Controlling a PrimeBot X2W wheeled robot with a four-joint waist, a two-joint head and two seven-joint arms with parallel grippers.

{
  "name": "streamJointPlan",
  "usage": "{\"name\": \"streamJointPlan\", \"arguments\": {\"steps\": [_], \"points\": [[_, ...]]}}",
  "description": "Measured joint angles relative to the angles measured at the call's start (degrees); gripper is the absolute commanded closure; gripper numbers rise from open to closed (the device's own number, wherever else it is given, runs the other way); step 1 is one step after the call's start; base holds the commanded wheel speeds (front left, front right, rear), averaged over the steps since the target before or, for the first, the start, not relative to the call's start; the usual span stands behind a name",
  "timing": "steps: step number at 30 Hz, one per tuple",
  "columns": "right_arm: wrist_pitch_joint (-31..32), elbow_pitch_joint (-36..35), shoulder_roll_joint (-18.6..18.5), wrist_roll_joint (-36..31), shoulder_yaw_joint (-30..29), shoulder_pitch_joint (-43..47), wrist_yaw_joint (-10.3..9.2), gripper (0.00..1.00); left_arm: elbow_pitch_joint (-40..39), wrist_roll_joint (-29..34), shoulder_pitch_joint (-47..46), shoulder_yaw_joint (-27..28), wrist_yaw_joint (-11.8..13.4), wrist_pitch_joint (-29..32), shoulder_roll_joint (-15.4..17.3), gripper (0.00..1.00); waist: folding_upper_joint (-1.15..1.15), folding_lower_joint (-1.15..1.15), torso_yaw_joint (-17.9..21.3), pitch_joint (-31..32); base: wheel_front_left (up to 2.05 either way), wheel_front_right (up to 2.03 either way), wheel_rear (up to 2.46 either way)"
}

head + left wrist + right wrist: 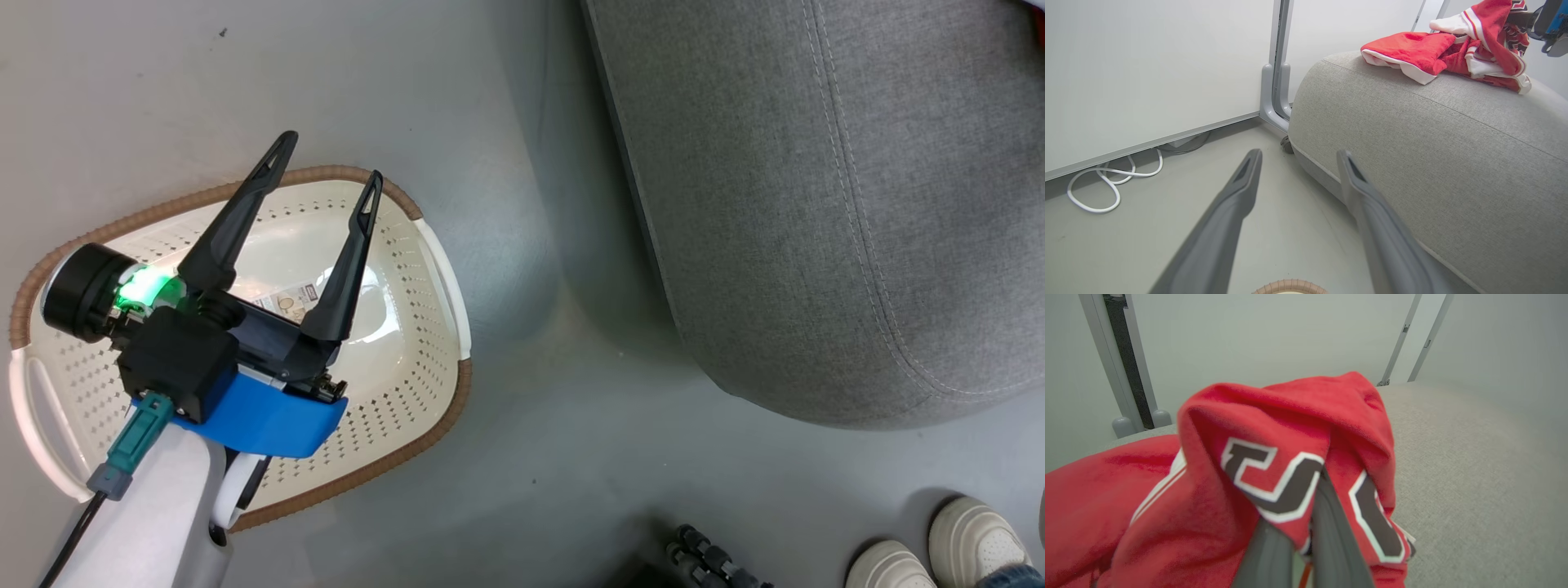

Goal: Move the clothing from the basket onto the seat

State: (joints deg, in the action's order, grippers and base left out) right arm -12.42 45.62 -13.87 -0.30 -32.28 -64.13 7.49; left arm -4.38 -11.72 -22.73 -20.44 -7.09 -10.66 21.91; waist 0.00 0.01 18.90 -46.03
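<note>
The left gripper (pixel 331 155) hangs over the basket (pixel 408 278), its fingers spread wide and holding nothing. The basket stands on the floor (pixel 531 457), near the seat (pixel 816 204). Farther off, the clothing (pixel 1412 49) lies bunched on the seat's top by its rounded edge. There the right gripper (pixel 1306 543) is clamped on a fold of the lettered red garment.

The seat (pixel 816 204) runs off the head view's top and right edges; by its near corner, a person's shoes (pixel 931 547) are cut by the bottom edge. On the seat, the clothing (pixel 1274 457) hides the fingertips of the right gripper (pixel 1298 539), and we cannot read its folded lettering. Left of the seat, the left gripper (pixel 331 159) covers part of the basket (pixel 408 245).
</note>
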Motion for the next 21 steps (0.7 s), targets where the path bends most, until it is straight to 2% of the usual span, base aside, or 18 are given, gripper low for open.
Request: {"name": "streamJointPlan", "arguments": {"steps": [4, 6, 7, 8, 21], "points": [[-0.75, 1.92, -0.18, -1.76, -0.32, -0.61, -0.01, 1.0, 0.57, -0.38, -0.02, -0.14, 0.07, -0.51, -0.29, 0.0, 0.0, 0.0, -0.69, 0.71, 0.0, 0.0, 0.0], [-1.02, 2.64, -0.18, -2.36, -0.46, -0.96, 0.0, 0.55, 0.99, -0.44, -0.04, -0.24, 0.23, -0.74, -0.54, 0.0, 0.0, 0.0, -0.95, 1.17, 0.0, 0.0, 0.0], [-1.15, 2.94, -0.18, -2.66, -0.51, -0.96, 0.0, 0.21, 1.21, -0.48, -0.05, -0.37, 0.32, -0.94, -0.69, 0.0, 0.0, 0.0, -1.06, 1.43, 0.0, 0.0, 0.0], [-1.26, 3.21, -0.18, -2.81, -0.47, -0.96, 0.0, 0.0, 1.48, -0.49, -0.05, -0.49, 0.33, -1.07, -0.85, 0.0, 0.0, 0.0, -1.18, 1.7, 0.0, 0.0, 0.0], [-1.76, 6.5, 0.43, -4.08, 3.76, 2.75, 0.0, 0.0, 7.23, -2.97, 1.01, -0.89, 0.68, -3.57, -3.69, 0.0, 0.0, -0.01, -2.36, 8.93, 0.0, 0.0, 0.0]]}}
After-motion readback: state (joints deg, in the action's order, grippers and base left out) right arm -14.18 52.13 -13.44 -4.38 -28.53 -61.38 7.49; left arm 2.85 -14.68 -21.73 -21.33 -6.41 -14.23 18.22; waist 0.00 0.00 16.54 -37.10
